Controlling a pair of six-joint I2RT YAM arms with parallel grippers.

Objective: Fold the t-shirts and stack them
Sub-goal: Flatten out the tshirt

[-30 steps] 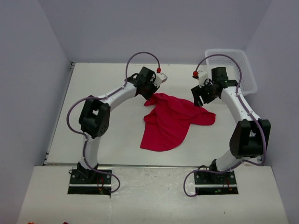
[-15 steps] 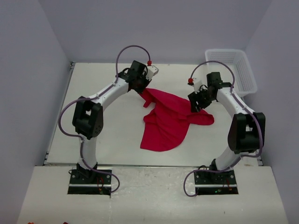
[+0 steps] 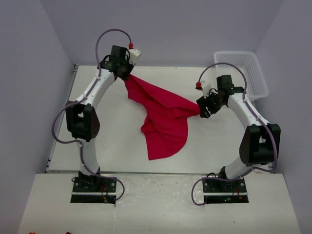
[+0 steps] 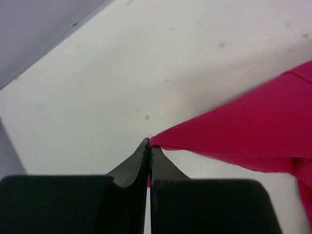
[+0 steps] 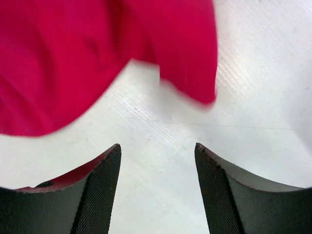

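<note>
One red t-shirt lies partly lifted on the white table. My left gripper is shut on a corner of it at the far left and holds that corner up; the cloth stretches from there down to the right. In the left wrist view the fingertips pinch the red cloth. My right gripper is open and empty beside the shirt's right end. In the right wrist view its open gripper hangs over bare table, just short of the shirt's edge.
A white mesh basket stands at the back right corner of the table. Grey walls close in the table at the back and both sides.
My left gripper has pulled the shirt corner up and toward the far left, stretching the cloth out. The shirt's right end has slid left, away from my right gripper, which has barely moved.
</note>
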